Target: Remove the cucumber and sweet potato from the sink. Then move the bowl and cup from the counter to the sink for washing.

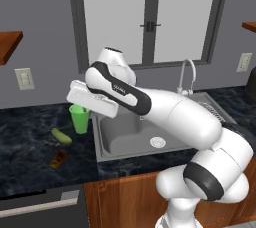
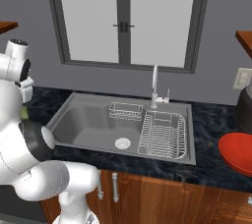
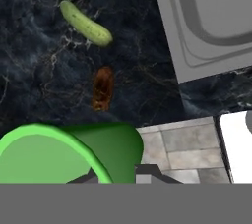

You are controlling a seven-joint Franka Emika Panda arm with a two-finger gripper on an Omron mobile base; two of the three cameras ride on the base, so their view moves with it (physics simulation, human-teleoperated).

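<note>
Cup (image 1: pixel 79 118) is the thing in hand: the bright green tumbler hangs under the gripper (image 3: pixel 118 175), just beside the left rim of the sink (image 1: pixel 107 137), and in the hand view its open mouth sits right at the finger tips, one on either side of the rim. The jaws are nearly closed, pinching the cup's wall. Whether its base is touching the worktop (image 1: pixel 30 147) or is just above it, I cannot tell from the left base view.

Cucumber (image 3: pixel 85 23) and sweet potato (image 3: pixel 103 88) both lie on the dark marble worktop to the left of the sink, near each other but apart, so the first half of the task looks done. The basin itself holds nothing of the task: the right base view shows its drain (image 2: pixel 122 143), wire basket (image 2: pixel 125 110) and dish rack (image 2: pixel 163 133) only. The red bowl (image 2: pixel 237 153) sits on the worktop well to the right of the sink, untouched.

My reading is that the cup transfer is under way. The next move calls for carrying the cup rightward over the sink's edge, keeping it high enough to clear the rim, lowering it into the open left part of the basin and releasing it. The bowl would follow.
</note>
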